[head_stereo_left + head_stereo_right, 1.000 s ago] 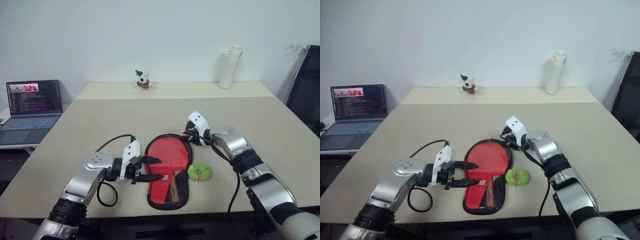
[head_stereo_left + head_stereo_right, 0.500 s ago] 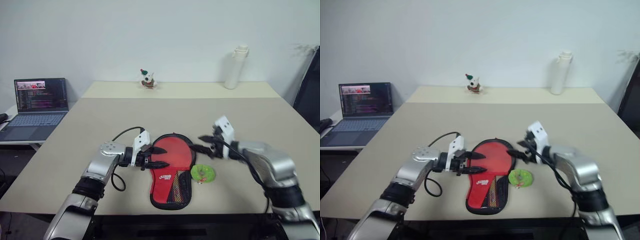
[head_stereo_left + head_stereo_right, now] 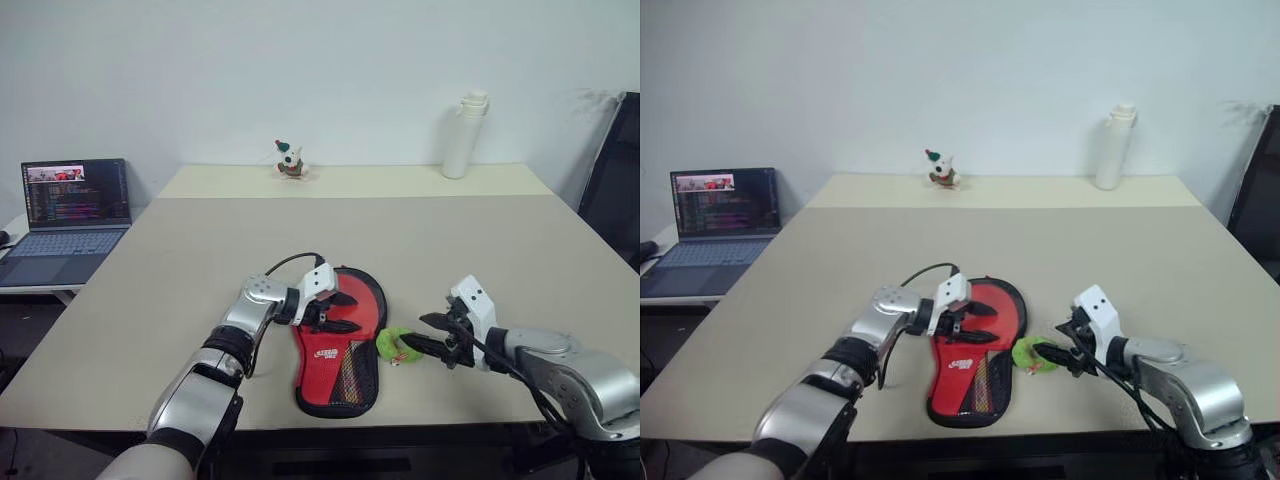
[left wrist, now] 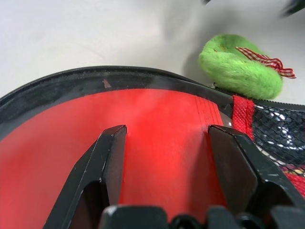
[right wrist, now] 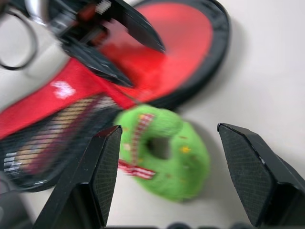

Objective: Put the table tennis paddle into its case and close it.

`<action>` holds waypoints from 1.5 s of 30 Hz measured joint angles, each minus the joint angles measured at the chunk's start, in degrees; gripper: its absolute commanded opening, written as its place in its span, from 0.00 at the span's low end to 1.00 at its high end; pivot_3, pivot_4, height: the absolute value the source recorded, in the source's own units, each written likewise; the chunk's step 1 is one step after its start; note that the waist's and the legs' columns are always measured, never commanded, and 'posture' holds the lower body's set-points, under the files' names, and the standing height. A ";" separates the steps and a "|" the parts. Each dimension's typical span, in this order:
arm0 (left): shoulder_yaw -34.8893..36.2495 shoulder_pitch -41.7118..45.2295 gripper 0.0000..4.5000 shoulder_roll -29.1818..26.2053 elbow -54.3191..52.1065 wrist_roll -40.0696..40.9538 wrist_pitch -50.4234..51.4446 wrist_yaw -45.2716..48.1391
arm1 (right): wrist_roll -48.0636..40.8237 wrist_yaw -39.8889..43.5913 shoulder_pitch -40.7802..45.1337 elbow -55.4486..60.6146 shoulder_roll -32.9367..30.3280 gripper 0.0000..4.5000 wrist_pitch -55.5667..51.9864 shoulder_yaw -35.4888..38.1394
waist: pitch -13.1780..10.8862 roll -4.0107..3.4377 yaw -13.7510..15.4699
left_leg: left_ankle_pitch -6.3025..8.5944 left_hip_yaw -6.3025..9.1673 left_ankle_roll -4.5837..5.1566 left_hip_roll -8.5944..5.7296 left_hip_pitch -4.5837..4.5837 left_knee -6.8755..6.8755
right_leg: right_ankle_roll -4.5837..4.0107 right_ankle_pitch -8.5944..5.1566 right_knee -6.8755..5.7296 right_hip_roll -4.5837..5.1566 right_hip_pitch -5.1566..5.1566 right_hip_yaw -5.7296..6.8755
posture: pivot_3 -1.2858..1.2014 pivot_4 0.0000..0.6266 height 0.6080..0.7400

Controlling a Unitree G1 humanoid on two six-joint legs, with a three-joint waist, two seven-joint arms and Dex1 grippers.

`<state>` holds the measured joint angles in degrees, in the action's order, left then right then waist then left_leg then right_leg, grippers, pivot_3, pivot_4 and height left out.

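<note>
The case point(image 3: 338, 345) lies flat near the table's front edge, red side up, with black edging, a white logo and black mesh point(image 3: 352, 378) at its narrow end. A light tan shape shows behind the mesh; I cannot tell the paddle's red face apart from the case. My left gripper point(image 3: 347, 312) is open, its two black fingers point(image 4: 107, 162) spread just over the case's round red part point(image 4: 162, 124), with nothing between them. My right gripper point(image 3: 425, 333) is open to the right of the case, pointing at a green plush ring point(image 5: 167, 157).
The green plush ring point(image 3: 398, 345) sits against the case's right edge. At the table's far side stand a white bottle point(image 3: 462, 135) and a small figurine point(image 3: 290, 160). An open laptop point(image 3: 70, 205) is on a side desk at left, a black chair point(image 3: 615, 170) at right.
My left gripper has moved right, from beside the case to over its round part. My right gripper has drawn back from the case's far edge to beside the green ring and spread wider.
</note>
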<state>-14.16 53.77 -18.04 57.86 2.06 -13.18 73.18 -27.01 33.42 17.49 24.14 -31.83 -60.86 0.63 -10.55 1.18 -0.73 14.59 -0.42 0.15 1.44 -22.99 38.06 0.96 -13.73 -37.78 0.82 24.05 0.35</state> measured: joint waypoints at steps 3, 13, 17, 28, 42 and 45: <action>0.62 0.37 0.66 0.26 1.68 -0.16 -1.20 0.00 | 1.17 -0.29 0.36 -2.32 0.02 0.78 1.56 -1.19 | 0.01 0.01 0.00 | 0.00 -0.01 0.00 0.01 0.01 0.01 | 0.00 0.00 -0.02 0.00 0.00 -0.02 | 0.52 0.24 1.00; 1.19 0.42 0.66 0.27 3.31 -0.27 -2.50 -0.09 | 2.83 -1.44 0.84 -6.25 1.42 0.78 0.97 -5.15 | 0.07 0.02 -0.07 | 0.00 -0.02 0.00 0.02 0.08 0.02 | 0.00 0.00 -0.10 -0.07 -0.02 -0.02 | 0.52 0.24 1.00; 1.20 0.38 0.66 0.27 3.51 -0.45 -2.52 -0.32 | 3.73 -3.27 1.15 -6.25 2.54 0.57 0.46 -5.90 | 0.21 0.15 -0.12 | 0.00 0.00 0.00 0.04 0.13 0.02 | 0.00 0.00 -0.11 -0.10 -0.06 0.00 | 0.52 0.24 1.00; 2.34 0.25 0.66 0.89 4.54 -0.33 -2.46 -0.11 | 2.79 -3.23 0.83 -2.42 1.08 0.01 -2.36 -7.04 | 0.26 0.21 -0.08 | 0.00 0.04 0.00 0.05 0.12 0.04 | 0.00 0.00 -0.10 -0.08 -0.09 0.01 | 0.52 0.24 1.00; 3.30 -0.11 0.66 2.20 5.13 -0.57 -0.59 1.31 | -5.76 10.77 -7.86 11.94 -14.67 0.01 -0.78 -6.43 | 0.42 0.26 0.47 | 0.01 0.11 0.00 0.04 0.21 0.02 | 0.01 -0.01 0.14 -0.07 -0.36 0.18 | 0.52 0.24 1.00; 3.30 -0.16 0.66 2.63 5.50 -0.67 -0.41 1.23 | -5.77 11.60 -8.74 13.89 -14.69 0.01 0.81 -8.77 | 0.53 0.29 0.50 | 0.01 0.15 0.00 0.05 0.25 0.03 | 0.01 -0.02 0.18 -0.02 -0.44 0.21 | 0.52 0.24 1.00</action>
<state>-10.85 53.61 -15.42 63.37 1.39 -13.58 74.41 -32.78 45.02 8.75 38.03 -46.52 -60.05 -8.14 -10.01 1.47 -0.23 14.60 -0.27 0.15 1.49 -22.75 38.09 0.97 -13.74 -37.60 0.80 23.61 0.56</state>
